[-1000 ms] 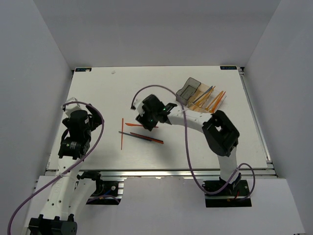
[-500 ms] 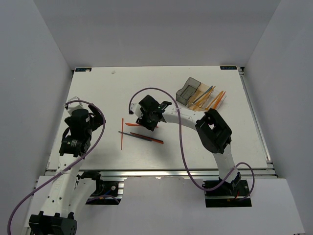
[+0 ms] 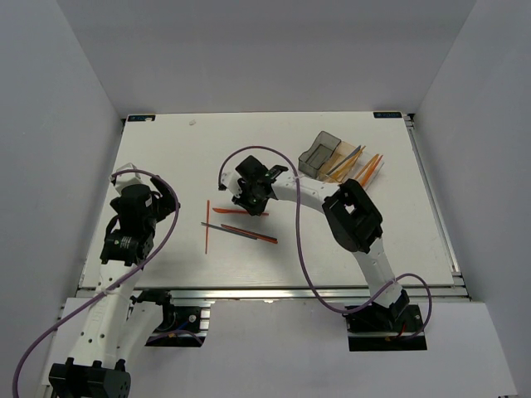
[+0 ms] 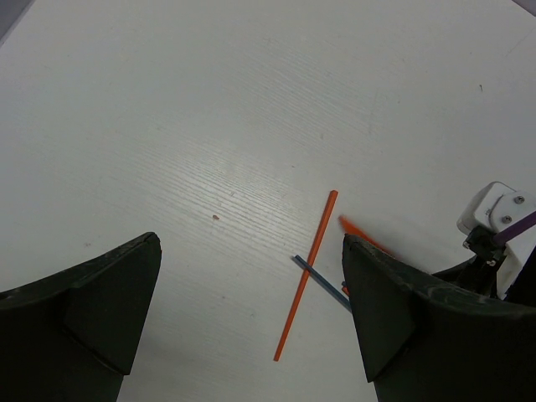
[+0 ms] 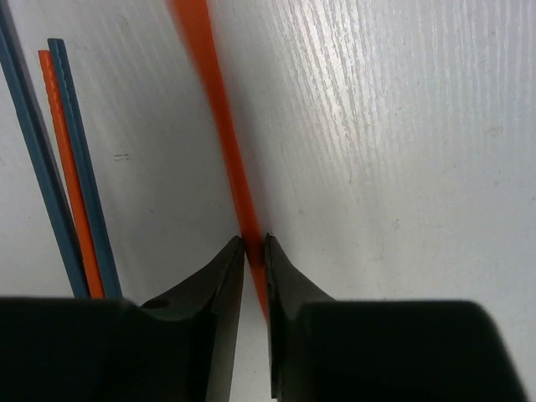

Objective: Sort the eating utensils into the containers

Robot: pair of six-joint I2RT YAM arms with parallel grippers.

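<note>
Over the last second we narrowed our right gripper [image 5: 254,249] onto the orange utensil [image 5: 219,126] lying on the table [image 3: 166,149]. It was now clenched on that piece, which was not yet lifted, so it looked ready to carry. Our left gripper [image 4: 251,251] hung spread wide, holding nothing. The containers [image 3: 332,156] stood far right. Orange pieces and a blue one leaned out of the amber bin [image 3: 342,156] and clear bin [image 3: 367,170], and the grey bin [image 3: 316,152] looked empty.

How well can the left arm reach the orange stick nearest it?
Probably yes: the left hand is open and the orange stick lies flat on table ahead of it. A blue-grey stick crosses it, and the right hand grips another orange utensil close by.
</note>
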